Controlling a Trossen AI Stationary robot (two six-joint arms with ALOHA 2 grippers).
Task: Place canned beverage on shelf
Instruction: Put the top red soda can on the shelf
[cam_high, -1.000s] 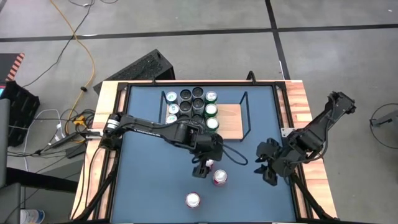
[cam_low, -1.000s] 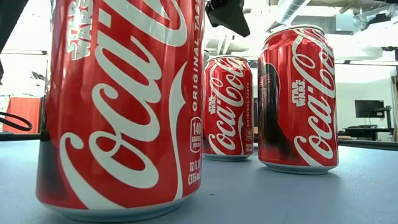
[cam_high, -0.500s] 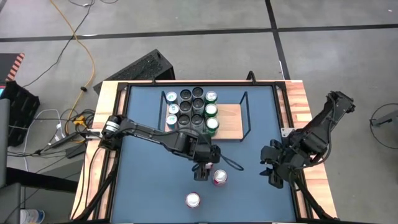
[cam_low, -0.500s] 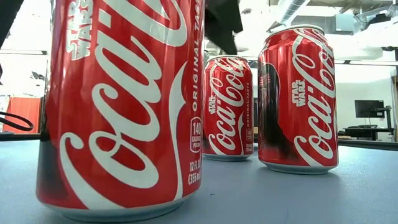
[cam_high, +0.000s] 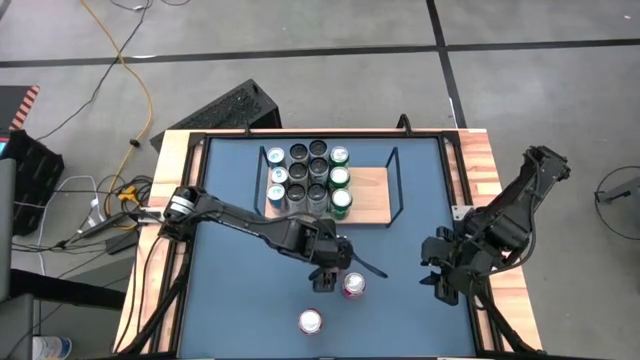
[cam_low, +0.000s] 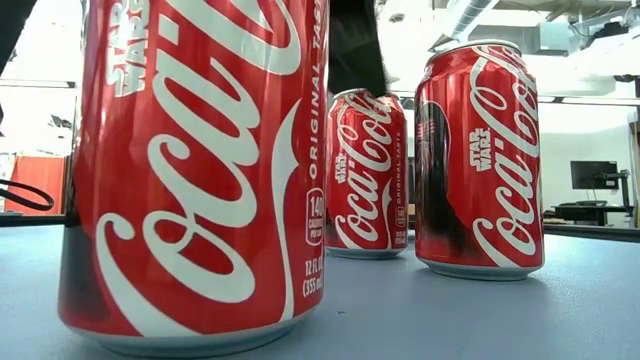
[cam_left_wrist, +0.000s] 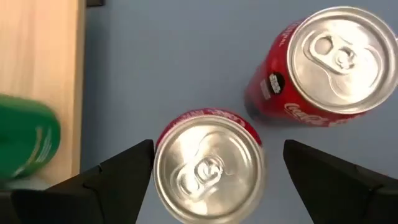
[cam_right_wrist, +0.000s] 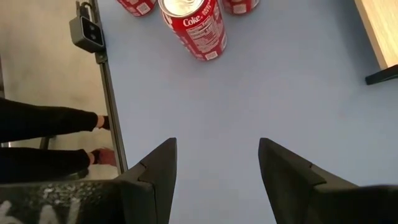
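Three red cans stand loose on the blue table (cam_high: 230, 300), in front of the shelf (cam_high: 370, 195). I have the left gripper (cam_high: 329, 275) above one of them, the target can (cam_left_wrist: 208, 163), with its jaws wide open and one finger on each side of the lid, holding nothing yet. In the left wrist view the fingers (cam_left_wrist: 118, 177) are not touching it. A second can (cam_high: 353, 284) stands just beside it, and the third can (cam_high: 310, 321) is nearer to the front edge.

I judge the can as stiff but thin-walled, smooth and a little slippery, and rather heavy if it is full. I would take it on the round side wall, below the rim, and squeeze only moderately so it does not dent.

It is red with white script and a silver lid with a pull tab. The shelf already carries green, black and pale cans on its left part; the right part of the board is bare.

The right gripper (cam_high: 440, 275) waits with its jaws partly open and empty, near the right edge of the table.
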